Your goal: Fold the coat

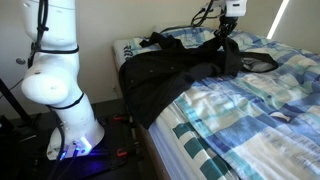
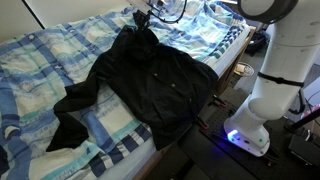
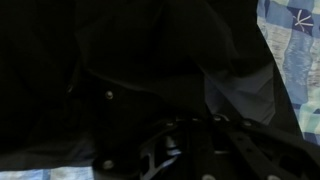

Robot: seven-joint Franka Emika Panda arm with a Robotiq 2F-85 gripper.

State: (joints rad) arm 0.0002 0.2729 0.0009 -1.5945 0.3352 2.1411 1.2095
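Observation:
The black coat lies spread on the bed, its lower part hanging over the bed edge in both exterior views. One sleeve trails across the bedspread. My gripper is at the coat's upper end, where the fabric rises to a small peak under it. It looks shut on the coat. In the wrist view dark coat fabric fills nearly the whole picture, and the fingers are barely visible against it.
The blue-and-white patterned bedspread covers the bed and shows at the wrist view's right edge. The white robot base stands on a black platform beside the bed, with cables around it.

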